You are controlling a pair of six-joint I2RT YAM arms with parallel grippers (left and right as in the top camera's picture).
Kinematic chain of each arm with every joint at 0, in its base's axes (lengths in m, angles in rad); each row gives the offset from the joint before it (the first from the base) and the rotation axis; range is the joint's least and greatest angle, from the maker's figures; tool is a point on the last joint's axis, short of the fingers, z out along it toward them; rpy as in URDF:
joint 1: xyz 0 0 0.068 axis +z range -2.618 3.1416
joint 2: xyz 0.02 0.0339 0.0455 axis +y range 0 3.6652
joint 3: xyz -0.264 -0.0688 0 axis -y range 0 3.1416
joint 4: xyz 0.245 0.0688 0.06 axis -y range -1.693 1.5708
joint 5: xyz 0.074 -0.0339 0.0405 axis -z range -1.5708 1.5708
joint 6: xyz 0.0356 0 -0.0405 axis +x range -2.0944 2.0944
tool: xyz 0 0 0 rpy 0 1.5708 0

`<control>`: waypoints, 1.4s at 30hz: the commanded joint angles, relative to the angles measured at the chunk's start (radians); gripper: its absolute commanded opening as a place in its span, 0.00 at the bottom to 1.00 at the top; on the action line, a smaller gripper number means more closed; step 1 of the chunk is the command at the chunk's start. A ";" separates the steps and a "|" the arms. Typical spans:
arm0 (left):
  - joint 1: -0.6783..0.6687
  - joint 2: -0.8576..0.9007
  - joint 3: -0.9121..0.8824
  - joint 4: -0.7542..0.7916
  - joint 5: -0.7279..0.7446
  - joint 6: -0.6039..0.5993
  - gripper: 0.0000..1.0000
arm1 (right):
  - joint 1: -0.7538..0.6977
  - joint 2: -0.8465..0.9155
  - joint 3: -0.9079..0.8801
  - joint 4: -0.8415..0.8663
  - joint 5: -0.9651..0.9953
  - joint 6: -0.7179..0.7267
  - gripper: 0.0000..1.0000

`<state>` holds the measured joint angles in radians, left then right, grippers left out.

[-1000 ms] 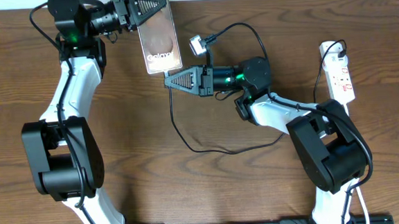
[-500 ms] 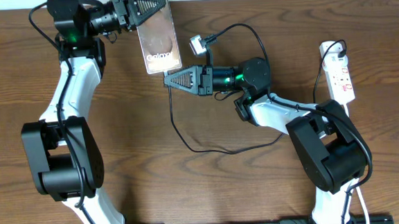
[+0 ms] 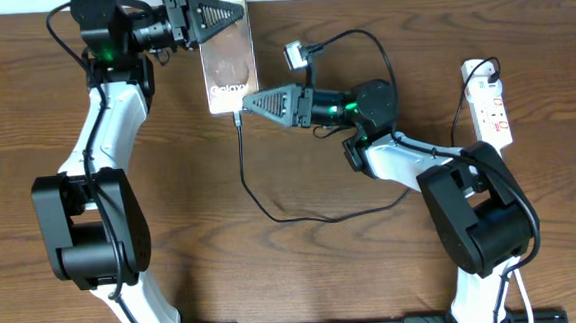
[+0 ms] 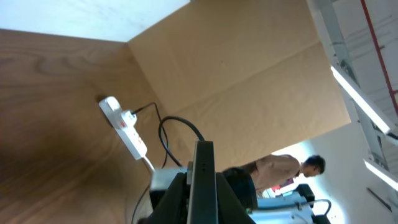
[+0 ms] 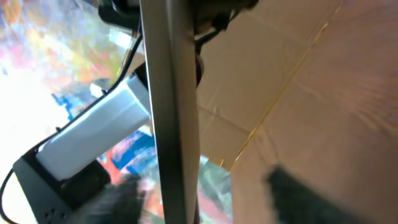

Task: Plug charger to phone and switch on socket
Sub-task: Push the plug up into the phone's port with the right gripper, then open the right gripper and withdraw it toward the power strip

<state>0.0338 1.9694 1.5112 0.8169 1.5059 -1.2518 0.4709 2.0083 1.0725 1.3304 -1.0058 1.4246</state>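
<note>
Silver flat smartphone [image 3: 228, 65] at 11 o'clock, left gripper [image 3: 234, 9] pinching it edge-on. Tip of the thin black charger cable [image 3: 253, 189] meets its lower edge by the right gripper [image 3: 245, 105]; that one's spread. I'd check it's fully seated before going for the white power strip [image 3: 491, 109] at 3 o'clock.

Two arms were on one table [image 3: 305, 281]: the left arm [image 3: 102, 143] at nine o'clock and the right arm [image 3: 419, 169] at four. That made two grippers: the left gripper [image 3: 241, 6] and the right gripper [image 3: 244, 105], both toward eleven. There was one phone [image 3: 228, 70] at eleven o'clock, one charger [image 3: 271, 208] near centre, and one socket [image 3: 492, 109] toward three. The left wrist view showed one person [image 4: 292, 177] at four o'clock.
</note>
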 commanded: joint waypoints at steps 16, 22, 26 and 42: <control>0.065 -0.010 0.006 0.007 0.065 -0.002 0.07 | -0.055 0.003 0.013 0.004 -0.018 -0.022 0.99; 0.143 -0.010 0.006 0.007 0.065 -0.048 0.07 | -0.101 0.003 0.013 -0.154 -0.048 -0.058 0.99; 0.165 -0.010 0.006 0.007 0.065 -0.052 0.07 | -0.114 0.003 0.013 -0.388 -0.043 -0.182 0.99; 0.168 -0.008 -0.043 0.006 0.064 -0.017 0.07 | -0.164 -0.065 0.016 -1.111 0.175 -0.621 0.99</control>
<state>0.2008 1.9694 1.4967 0.8192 1.5631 -1.2808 0.3218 2.0014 1.0821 0.2913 -0.9279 0.9524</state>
